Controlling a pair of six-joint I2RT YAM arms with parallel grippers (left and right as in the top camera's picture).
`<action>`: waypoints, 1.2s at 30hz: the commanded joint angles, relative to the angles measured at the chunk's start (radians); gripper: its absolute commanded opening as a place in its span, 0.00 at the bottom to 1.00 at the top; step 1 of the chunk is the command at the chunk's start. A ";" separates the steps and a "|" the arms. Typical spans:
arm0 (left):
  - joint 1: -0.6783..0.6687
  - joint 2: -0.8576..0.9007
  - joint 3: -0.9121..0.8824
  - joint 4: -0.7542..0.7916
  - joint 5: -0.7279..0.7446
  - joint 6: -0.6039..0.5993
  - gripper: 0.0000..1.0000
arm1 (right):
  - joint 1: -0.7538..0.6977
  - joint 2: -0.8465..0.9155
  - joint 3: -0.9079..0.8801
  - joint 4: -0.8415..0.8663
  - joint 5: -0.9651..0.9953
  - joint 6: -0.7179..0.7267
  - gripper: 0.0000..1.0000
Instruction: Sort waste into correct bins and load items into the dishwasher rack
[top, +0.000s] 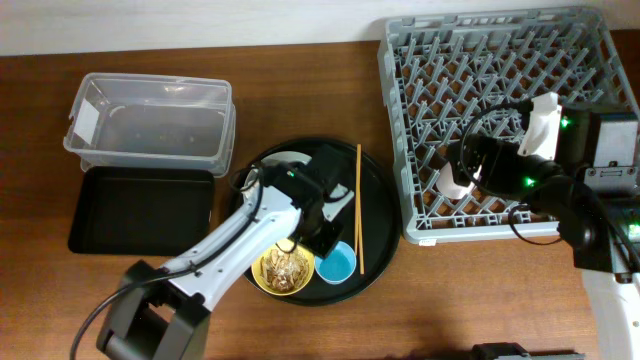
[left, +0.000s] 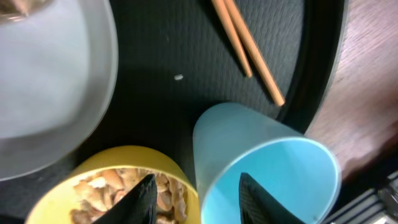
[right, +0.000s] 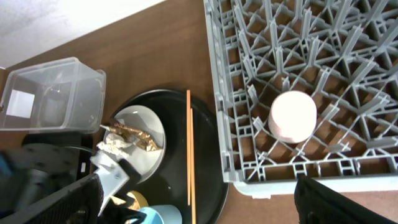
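Observation:
My left gripper is open low over the round black tray. One finger hangs over the yellow bowl of tan food scraps, the other inside the light blue cup. The grey-green plate holds the golden wrapper and crumpled white paper. Two chopsticks lie on the tray's right side. The pinkish-white cup sits upside down in the grey rack. My right gripper is open and empty well above that cup.
The clear tub stands at the back left, with the shallow black rectangular tray in front of it. The rack fills the right side of the brown table. My left arm crosses the plate in the overhead view.

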 joint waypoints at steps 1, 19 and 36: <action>-0.037 -0.007 -0.061 0.036 -0.022 -0.014 0.22 | -0.006 0.008 0.005 -0.009 -0.012 0.008 0.99; 0.534 -0.101 0.248 0.029 1.387 0.031 0.00 | 0.285 0.135 0.004 0.224 -0.740 -0.386 0.99; 0.534 -0.101 0.248 -0.021 0.681 0.031 0.99 | -0.008 0.104 0.004 0.232 -0.777 -0.277 0.47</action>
